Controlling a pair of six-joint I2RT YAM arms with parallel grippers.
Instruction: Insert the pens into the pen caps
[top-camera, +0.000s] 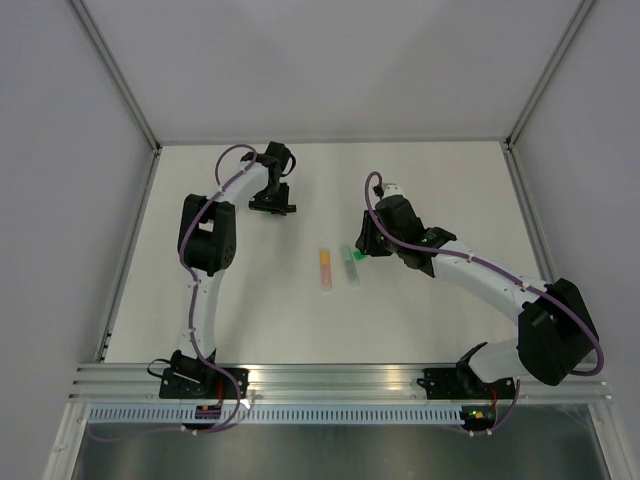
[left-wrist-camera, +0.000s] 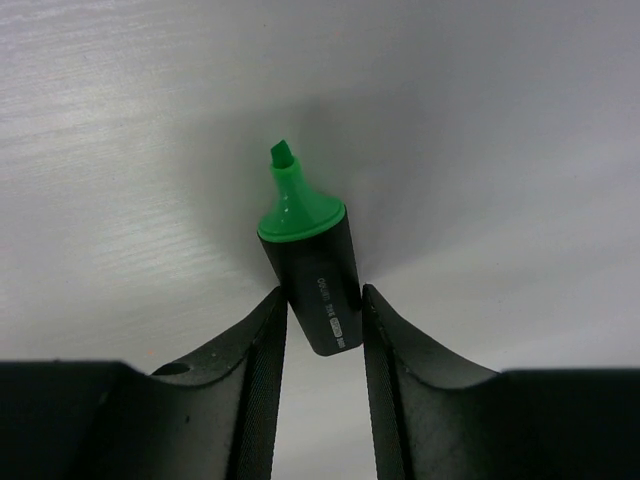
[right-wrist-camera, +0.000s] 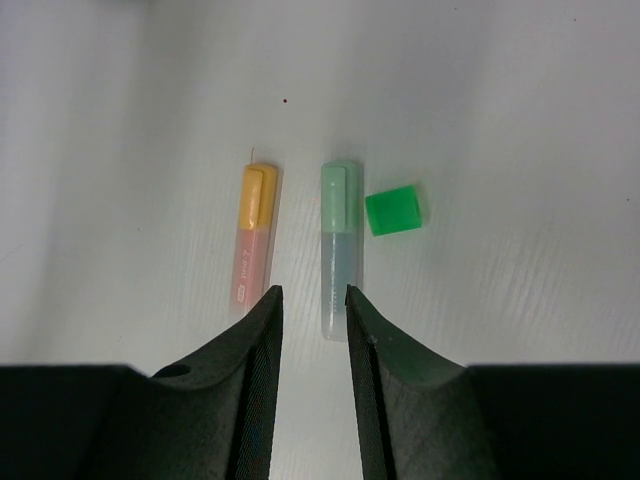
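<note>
The left fingers (left-wrist-camera: 255, 390) pinch the black marker (left-wrist-camera: 322, 290) by its barrel, green tip bare. The right fingers (right-wrist-camera: 250, 390) stand slightly apart, empty, over the desk (right-wrist-camera: 500, 120), near an orange pen (right-wrist-camera: 254, 240) and a pale green pen (right-wrist-camera: 338, 250); a green cap (right-wrist-camera: 392, 211) lies just beside that one.

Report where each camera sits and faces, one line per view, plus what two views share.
Top external: above and behind the arms, looking down on the table; left arm and right arm show whole, bases at bottom.
Left wrist: on the left arm, looking along its pincer at the black marker it clamps.
Right wrist: on the right arm, looking down past its open pincer at the orange pen, pale green pen and green cap.
Shared: top and right wrist both show those two pens side by side.
</note>
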